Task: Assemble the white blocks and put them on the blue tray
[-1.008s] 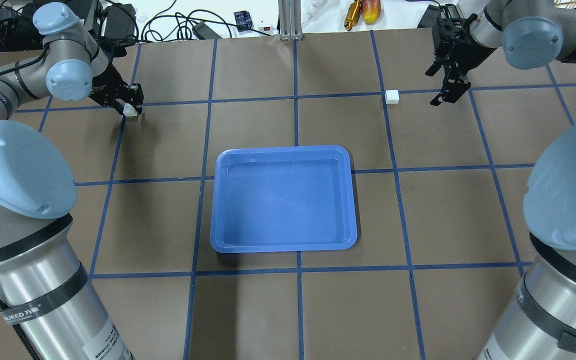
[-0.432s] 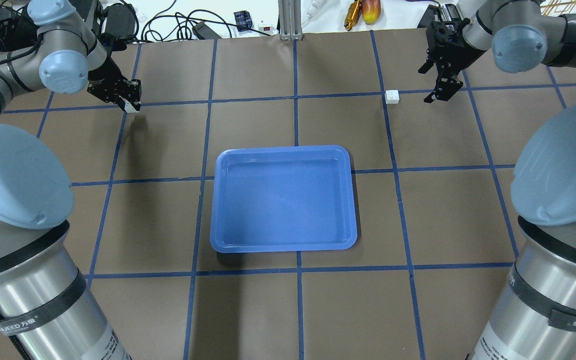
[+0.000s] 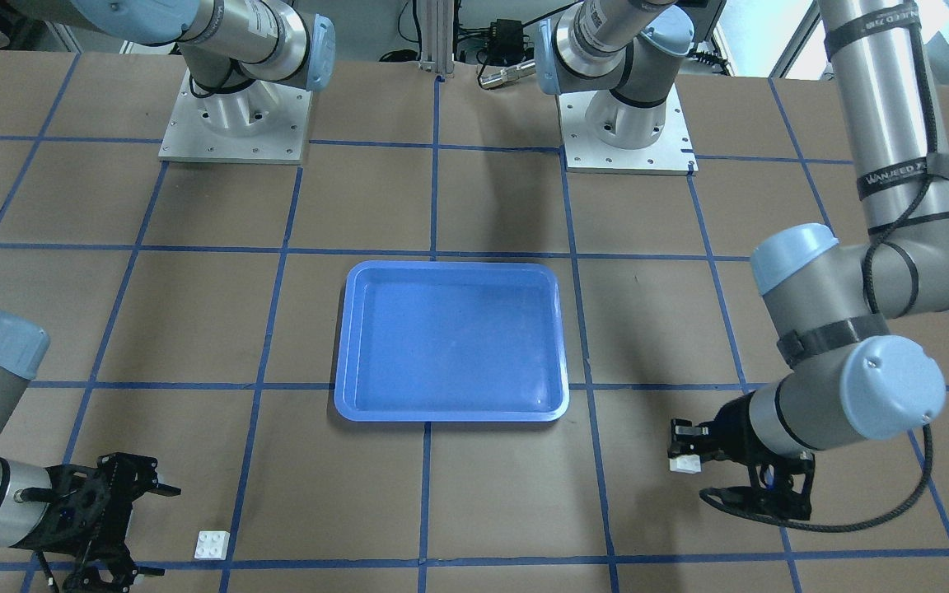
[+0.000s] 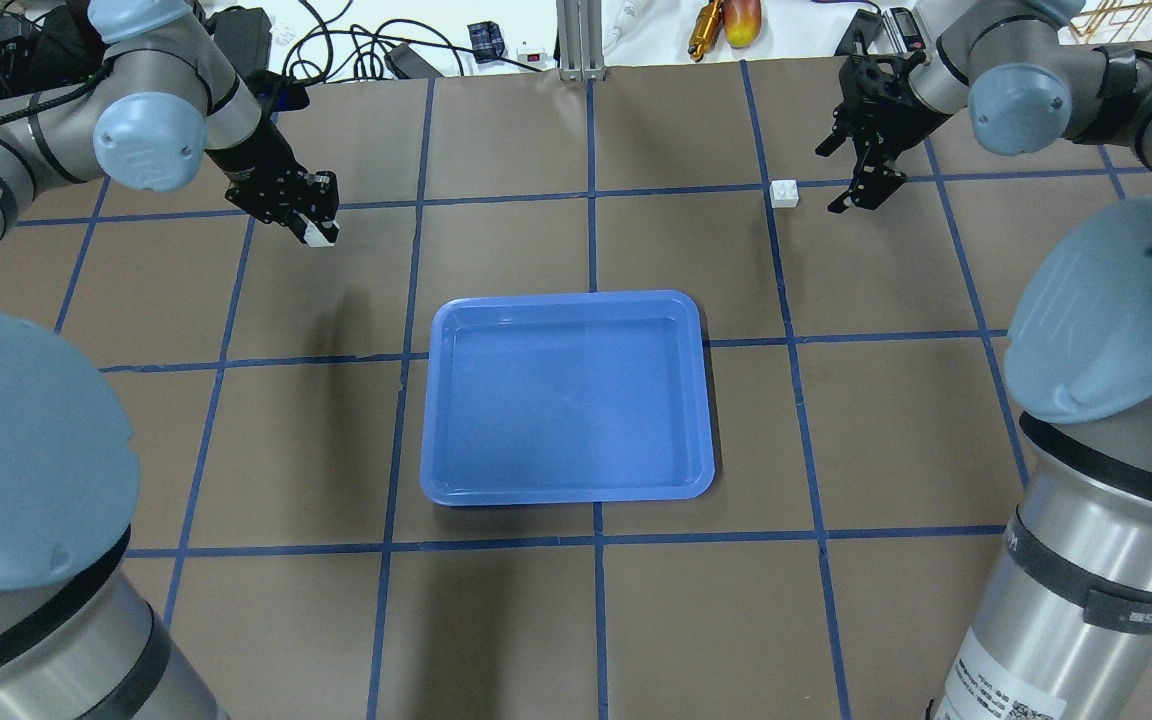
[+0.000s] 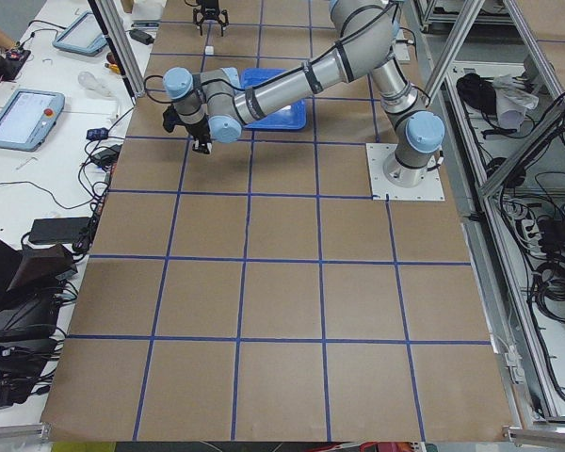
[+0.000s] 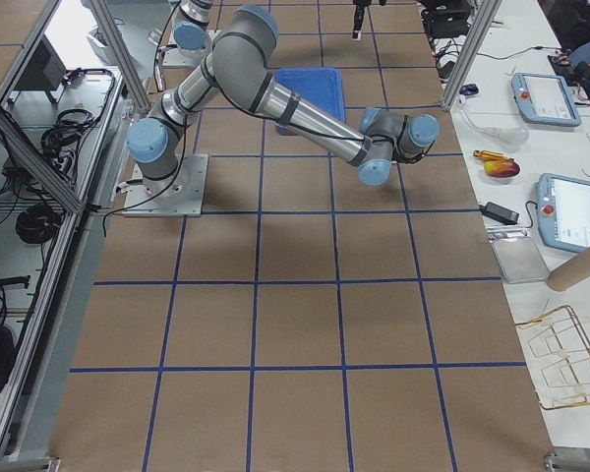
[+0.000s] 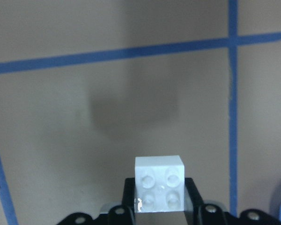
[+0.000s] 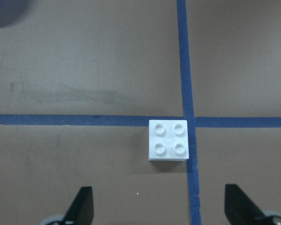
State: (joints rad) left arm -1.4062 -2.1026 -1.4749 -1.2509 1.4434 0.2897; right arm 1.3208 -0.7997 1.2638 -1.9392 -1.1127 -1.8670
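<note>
The blue tray (image 4: 566, 400) lies mid-table, with nothing in it; it also shows in the front view (image 3: 451, 342). My left gripper (image 4: 319, 232) is shut on one white block (image 7: 159, 183), studs toward the camera, held above the table to the tray's far left (image 3: 684, 464). The other white block (image 4: 784, 193) (image 3: 212, 544) sits on the table at a blue tape crossing, far right of the tray. My right gripper (image 4: 833, 180) is open and empty, just right of that block. In the right wrist view the block (image 8: 168, 139) lies ahead of the spread fingers (image 8: 82, 208).
Cables, a power strip and an orange-yellow tool (image 4: 726, 20) lie beyond the table's far edge. The two arm bases (image 3: 231, 123) stand at the robot's side. Blue tape lines grid the brown table.
My left gripper has lifted the white block and carried it right and nearer, toward the tray. My right gripper has moved left, closer to the other block, still open.
</note>
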